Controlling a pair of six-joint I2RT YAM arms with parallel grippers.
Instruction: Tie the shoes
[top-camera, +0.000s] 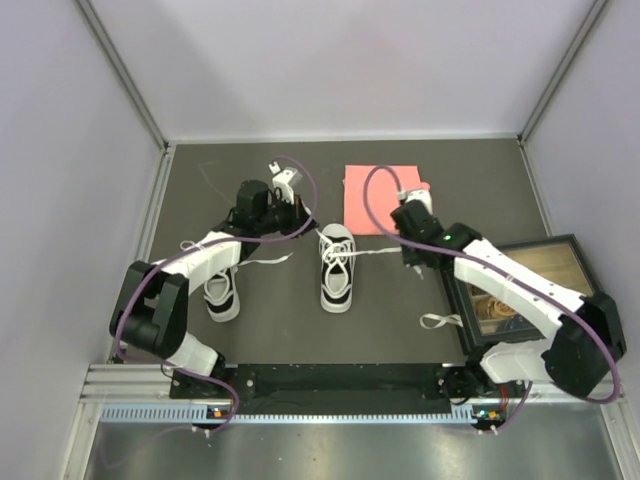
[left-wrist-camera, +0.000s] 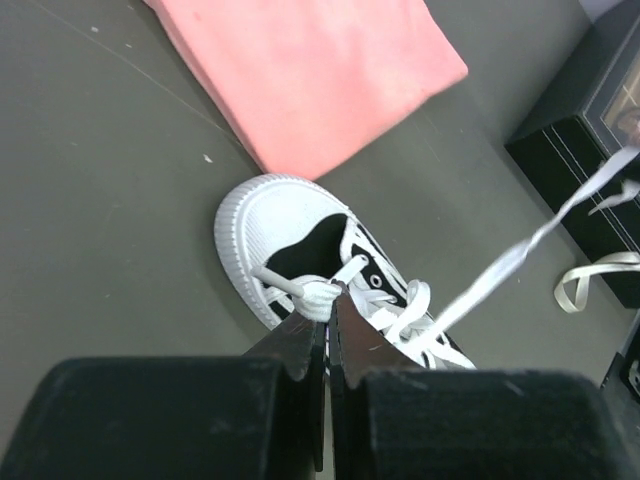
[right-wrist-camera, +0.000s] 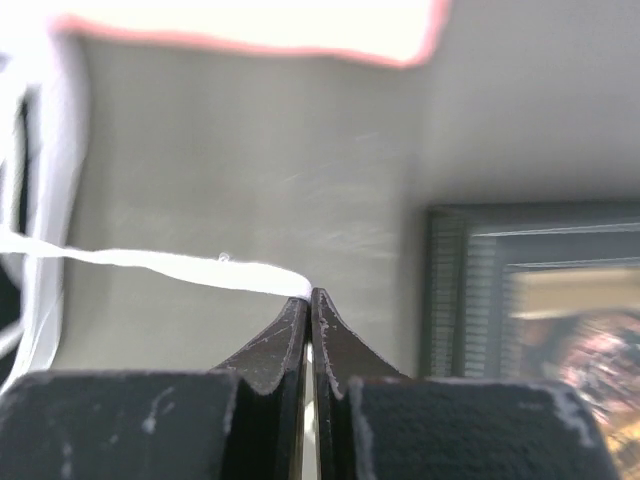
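Note:
One white-and-black shoe (top-camera: 337, 270) lies mid-table, toe toward the pink cloth; it also shows in the left wrist view (left-wrist-camera: 290, 245). The other shoe (top-camera: 222, 296) lies to the left, partly under my left arm. My left gripper (top-camera: 308, 222) is shut on a bunched white lace (left-wrist-camera: 318, 297) at the middle shoe's toe end (left-wrist-camera: 329, 298). My right gripper (top-camera: 408, 254) is shut on the other lace end (right-wrist-camera: 150, 262), which is stretched taut from the shoe to the right (right-wrist-camera: 310, 296). That taut lace also shows in the left wrist view (left-wrist-camera: 530, 240).
A pink cloth (top-camera: 380, 196) lies behind the middle shoe. A black box with a framed picture (top-camera: 530, 290) stands at the right. A loose white lace loop (top-camera: 438, 320) lies beside it. Another lace (top-camera: 265, 262) trails between the shoes. Grey walls enclose the table.

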